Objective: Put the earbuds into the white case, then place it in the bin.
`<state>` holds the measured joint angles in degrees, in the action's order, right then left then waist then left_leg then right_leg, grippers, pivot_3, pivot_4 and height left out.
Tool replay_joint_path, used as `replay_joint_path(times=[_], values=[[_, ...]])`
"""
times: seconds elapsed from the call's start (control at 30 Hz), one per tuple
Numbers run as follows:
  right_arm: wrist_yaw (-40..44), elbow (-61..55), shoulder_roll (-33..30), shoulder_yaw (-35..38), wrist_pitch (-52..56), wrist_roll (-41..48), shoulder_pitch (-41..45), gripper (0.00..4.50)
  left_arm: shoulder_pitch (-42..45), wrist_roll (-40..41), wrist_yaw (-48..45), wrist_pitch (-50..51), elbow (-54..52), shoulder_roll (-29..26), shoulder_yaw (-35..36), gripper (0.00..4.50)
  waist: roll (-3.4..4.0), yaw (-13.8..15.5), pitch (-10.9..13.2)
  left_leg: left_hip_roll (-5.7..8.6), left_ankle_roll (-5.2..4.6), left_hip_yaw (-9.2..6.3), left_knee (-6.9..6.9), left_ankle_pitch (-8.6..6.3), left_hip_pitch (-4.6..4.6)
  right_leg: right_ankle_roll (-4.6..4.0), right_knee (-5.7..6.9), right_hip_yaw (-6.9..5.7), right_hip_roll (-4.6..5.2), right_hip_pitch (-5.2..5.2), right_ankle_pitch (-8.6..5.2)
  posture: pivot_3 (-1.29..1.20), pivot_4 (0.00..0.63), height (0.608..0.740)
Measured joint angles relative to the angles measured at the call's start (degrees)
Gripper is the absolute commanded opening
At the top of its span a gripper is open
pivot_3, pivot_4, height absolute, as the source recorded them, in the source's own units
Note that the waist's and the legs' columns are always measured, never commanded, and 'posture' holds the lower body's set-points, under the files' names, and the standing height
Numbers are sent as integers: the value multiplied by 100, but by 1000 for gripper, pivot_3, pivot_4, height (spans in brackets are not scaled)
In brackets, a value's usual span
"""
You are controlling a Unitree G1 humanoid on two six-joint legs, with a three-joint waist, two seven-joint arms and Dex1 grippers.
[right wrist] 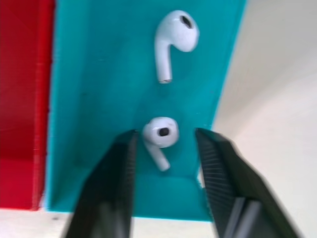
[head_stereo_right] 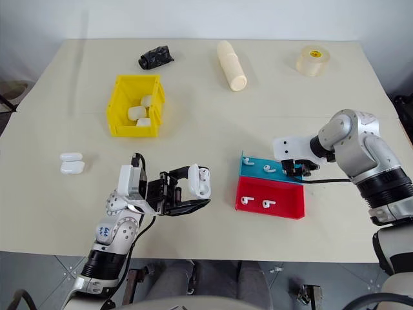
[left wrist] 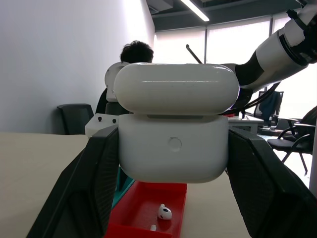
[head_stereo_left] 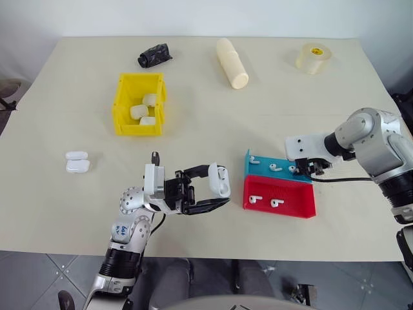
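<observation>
Right wrist view alone: right gripper (right wrist: 163,144) jaws narrowly astride an unpinched earbud (right wrist: 160,135) in the blue tray (right wrist: 99,99); left wrist view: left gripper (left wrist: 173,163) jaws clamping the white case (left wrist: 173,153).

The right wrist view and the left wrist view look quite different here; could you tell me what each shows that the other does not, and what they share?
The right wrist view shows the blue tray with two earbuds: one earbud lying free, another earbud between the right gripper fingers, which stand apart around it.

The left wrist view shows the left gripper clamped on the white case, lid open, a person behind it, and an earbud in the red tray.

Both share the red tray.
</observation>
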<state>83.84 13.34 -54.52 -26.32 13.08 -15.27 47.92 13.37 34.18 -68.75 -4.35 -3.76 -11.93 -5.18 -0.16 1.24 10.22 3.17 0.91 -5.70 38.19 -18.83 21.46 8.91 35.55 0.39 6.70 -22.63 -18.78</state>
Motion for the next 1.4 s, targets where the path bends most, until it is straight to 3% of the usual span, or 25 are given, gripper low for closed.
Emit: replay_joint_path(times=[0.5, 0.67, 0.87, 1.07, 1.27, 1.4], values=[[-85, -259, 73, 274, 221, -54, -234, 1001, 75, 1, 78, 121, -73, -15, -39, 2806, 0, -11, 0, 0, 2, 1, -2, 0, -8, 0, 1, 1, -2, 4, 0, 0, 150, 740], [-211, -523, 146, 706, 611, 386, -456, 1001, 130, 4, 85, 173, -79, -19, -44, 2806, 2, -7, 1, -2, 2, 1, -6, 0, -1, 0, 2, 2, -1, -6, 0, 0, 150, 740], [-219, -1476, 173, 2139, 884, 1894, -1143, 1001, 275, 12, 38, 191, -46, -25, -39, 2806, 1, 23, 2, -11, 0, -3, -8, -1, 2, 0, -6, -2, 5, -1, 0, 0, 150, 740], [-583, -2438, 956, 3419, 1353, 3746, -2271, 1001, 429, 19, 15, 205, 41, -6, -40, 2806, -1, 21, 3, -13, 0, -5, -5, 0, 1, 3, -2, -3, 6, 2, 1, 0, 150, 740], [-2054, -3785, 1836, 4224, 2954, 5980, -2878, 1001, 782, 11, 84, 269, 432, 193, -43, 2806, -1, 19, 3, -22, 2, -7, -1, 1, -2, 2, 3, -2, 0, 3, 2, 0, 150, 740], [-3085, -4217, 2207, 4478, 3482, 7113, -3054, 1001, 936, 0, 151, 288, 534, 274, -41, 2806, -1, 22, 3, -19, 1, -8, -4, 1, -2, 2, 2, -2, 2, 4, 2, 0, 150, 740]])
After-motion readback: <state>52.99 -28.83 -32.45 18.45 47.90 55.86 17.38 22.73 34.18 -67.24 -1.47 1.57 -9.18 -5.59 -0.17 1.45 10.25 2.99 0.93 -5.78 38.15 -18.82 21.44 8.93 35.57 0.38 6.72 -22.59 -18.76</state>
